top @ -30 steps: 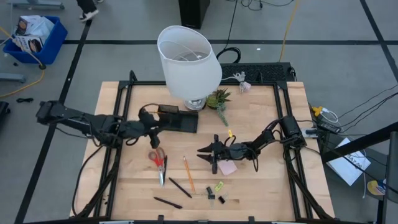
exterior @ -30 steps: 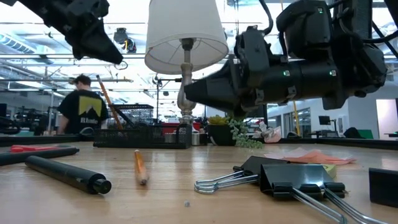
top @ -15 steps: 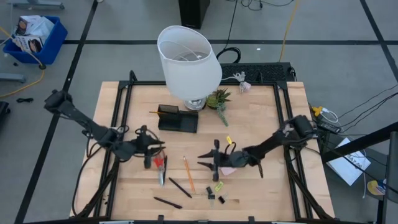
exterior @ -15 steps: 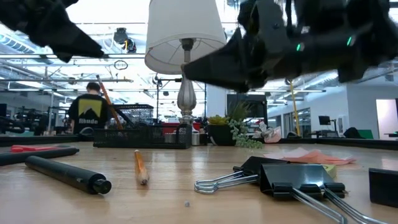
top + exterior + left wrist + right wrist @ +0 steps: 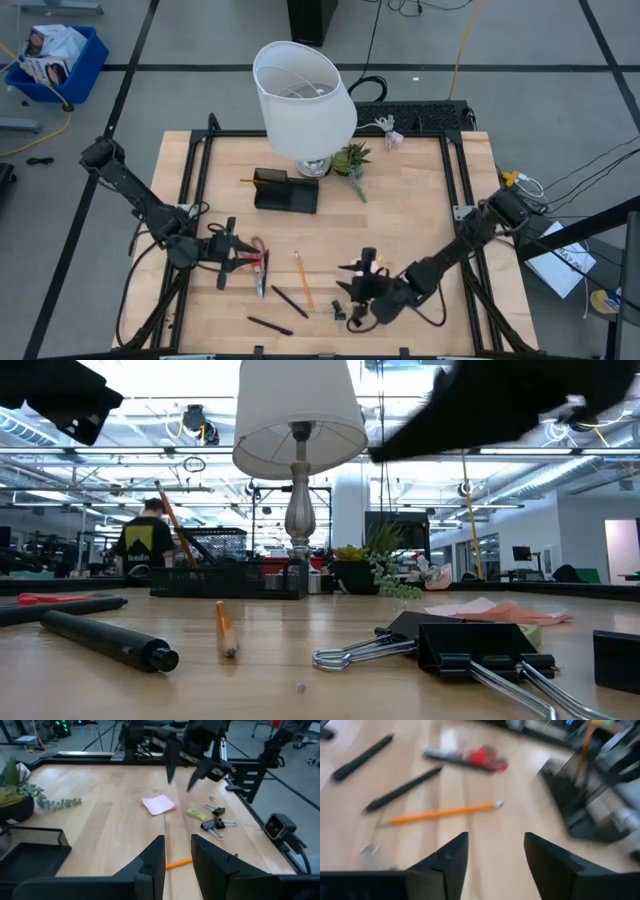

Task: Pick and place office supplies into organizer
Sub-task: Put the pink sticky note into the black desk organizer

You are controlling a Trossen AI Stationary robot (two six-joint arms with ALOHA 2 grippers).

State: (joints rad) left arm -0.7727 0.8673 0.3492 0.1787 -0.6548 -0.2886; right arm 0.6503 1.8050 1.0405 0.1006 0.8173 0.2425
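Observation:
My left gripper (image 5: 238, 258) hovers open just left of the red-handled scissors (image 5: 258, 265), which lie flat on the table. My right gripper (image 5: 348, 290) hangs open above the near middle of the table, over the yellow-green piece (image 5: 196, 813) and the black clips (image 5: 215, 822), and touches nothing. The pink sticky-note pad (image 5: 159, 804) lies flat beside them. An orange pencil (image 5: 300, 278) and two black pens (image 5: 290, 300) (image 5: 270, 325) lie between the grippers. The black organizer (image 5: 285, 190) stands farther back, and an orange pencil (image 5: 587, 735) sticks up out of it.
A white-shaded lamp (image 5: 303, 100) and a small potted plant (image 5: 350, 160) stand behind the organizer. A black frame (image 5: 190, 170) rims the wooden table. A person (image 5: 145, 545) shows in the room beyond the table.
My left gripper has swung away from the organizer toward the near left, ending beside the scissors. My right gripper has gone from over the pink pad toward the near edge, rising and rolling. The supplies on the table have stayed where they were.

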